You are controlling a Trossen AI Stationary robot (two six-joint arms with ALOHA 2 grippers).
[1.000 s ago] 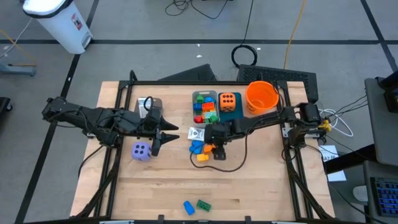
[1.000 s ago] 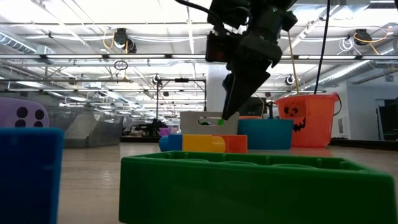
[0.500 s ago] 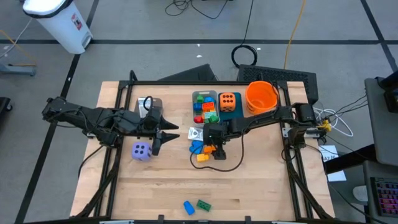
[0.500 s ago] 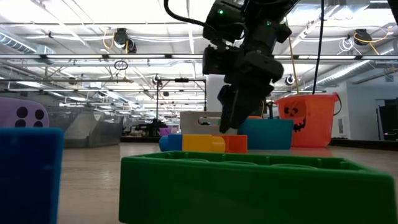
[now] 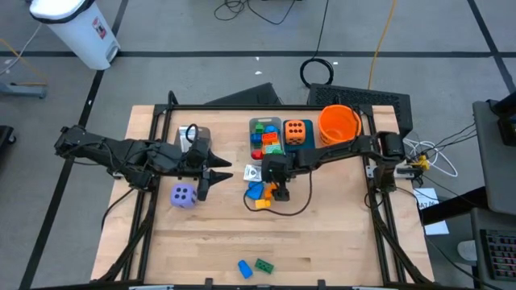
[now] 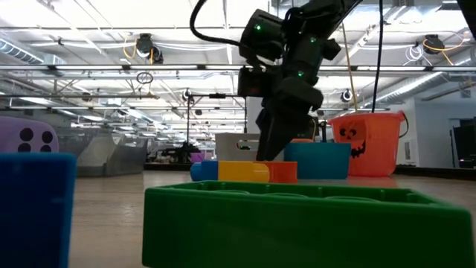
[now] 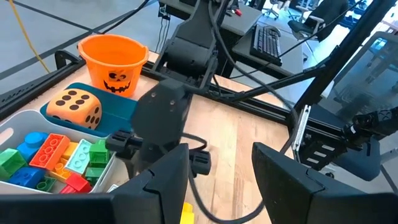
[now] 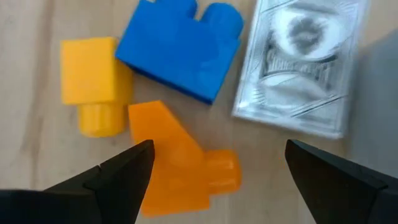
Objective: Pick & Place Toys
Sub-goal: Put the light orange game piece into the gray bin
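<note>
Two dark arms reach over the pale wooden bench (image 5: 322, 242), the left from the left edge and the right from the right edge. At the bench's far side stands a round orange plastic bucket (image 5: 338, 125) with a black face printed on it, touching a teal rectangular bin (image 5: 297, 143) that holds an orange black-dotted die (image 5: 295, 130). Just beside that sits a grey rectangular bin (image 5: 255, 126) filled with red, green, blue and orange plastic bricks (image 5: 267, 142).

The left gripper (image 5: 211, 179) waits over the bench's left half, fingers partly spread with nothing between them, just beside a purple black-dotted die (image 5: 183, 195) lying on the wood.

The right gripper (image 5: 277, 190) hangs near the bench's middle, in front of the grey bin, its fingers released and spread wide, grasping nothing. In its wrist view, three bricks lie on the wood between the fingers: a blue plastic brick (image 8: 179, 48), an orange plastic brick (image 8: 180, 163) and a yellow plastic brick (image 8: 94, 82), the three close together. A small white printed packet (image 8: 303, 67) lies flat just beside the blue brick.

Well apart, at the bench's near edge, a second blue brick (image 5: 243, 267) and a green plastic brick (image 5: 264, 264) lie side by side.
</note>
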